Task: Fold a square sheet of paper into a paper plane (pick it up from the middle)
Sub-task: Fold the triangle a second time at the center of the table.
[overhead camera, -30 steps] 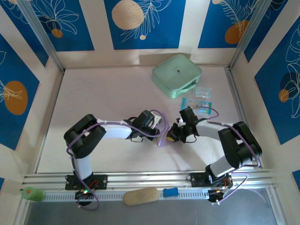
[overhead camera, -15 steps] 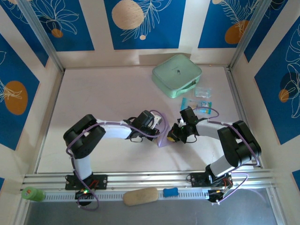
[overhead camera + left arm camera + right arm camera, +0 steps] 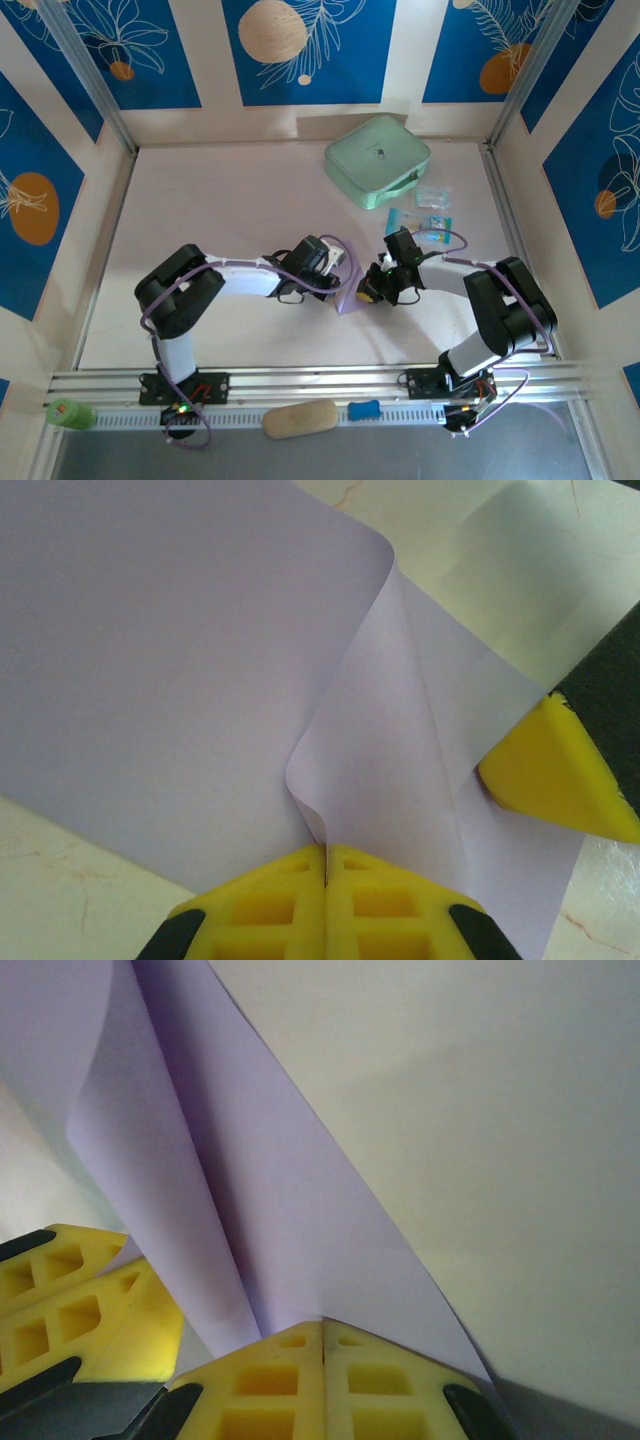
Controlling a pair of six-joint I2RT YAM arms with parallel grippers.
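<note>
**Both grippers clamped on the lavender sheet, on the near side of the mint-green case**

The square sheet of paper (image 3: 347, 296) sits well apart from the mint-green case (image 3: 377, 160), on the case's near side and slightly to its left in the top view. It is caught between the two arms. The left gripper (image 3: 341, 270) meets it from the left and the right gripper (image 3: 368, 291) from the right, and the two are just beside each other.

In the left wrist view the left gripper's yellow pads (image 3: 280, 905) are pressed together. A curled fold of the sheet runs down into the seam between them, so this gripper is clamped on the paper. One broad flap spreads flat to the left and a narrower creased flap rises to the right. There a yellow fingertip of the right gripper touches the paper's edge.

In the right wrist view the right gripper's pads (image 3: 375, 1385) are also closed against each other, with a flat part of the sheet at the seam and a long crease running down to the left of it. The left gripper's yellow fingers show at the lower left, touching the same sheet.

Whether any part of the paper rests on the bench (image 3: 220, 200) I cannot tell.

Small blue packets (image 3: 434, 226) lie just to the near right of the case, and they are apart from the sheet.
</note>
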